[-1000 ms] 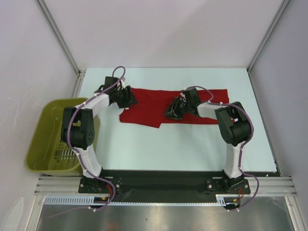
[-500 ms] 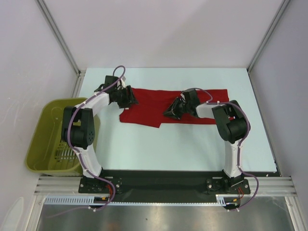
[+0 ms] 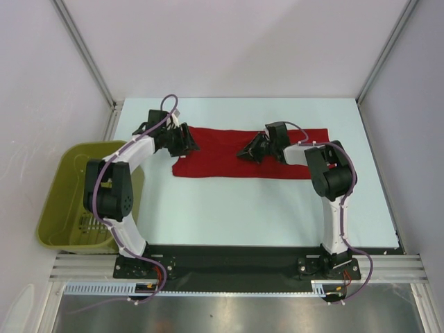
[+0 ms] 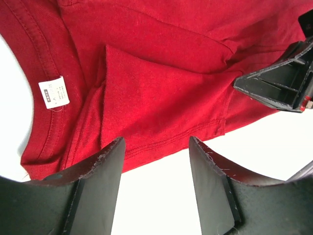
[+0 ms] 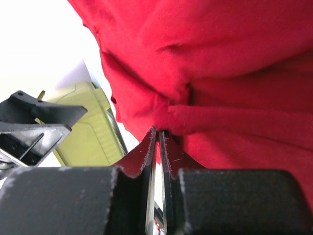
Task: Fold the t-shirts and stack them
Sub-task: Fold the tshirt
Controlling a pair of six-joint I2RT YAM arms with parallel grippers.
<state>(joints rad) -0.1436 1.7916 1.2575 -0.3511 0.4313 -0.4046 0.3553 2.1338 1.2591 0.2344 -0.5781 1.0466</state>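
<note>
A red t-shirt point(image 3: 222, 151) lies spread across the far middle of the white table, folded into a wide band. My left gripper point(image 3: 186, 141) is open at the shirt's left edge; in the left wrist view point(image 4: 156, 147) the jaws stand apart over the hem, with a white neck label point(image 4: 54, 92) at left. My right gripper point(image 3: 248, 152) is shut on a pinched fold of the red t-shirt point(image 5: 205, 73) near its middle, with the fabric bunched at the fingertips point(image 5: 158, 134) in the right wrist view.
An olive green basket point(image 3: 66, 198) stands off the table's left edge; it also shows in the right wrist view point(image 5: 88, 132). The right gripper point(image 4: 279, 81) shows in the left wrist view. Walls enclose the table on three sides.
My right gripper has moved away with the pinched cloth, pulling in the flap that hung at the shirt's lower edge. The lower edge now looks straight. The left gripper barely moved.
</note>
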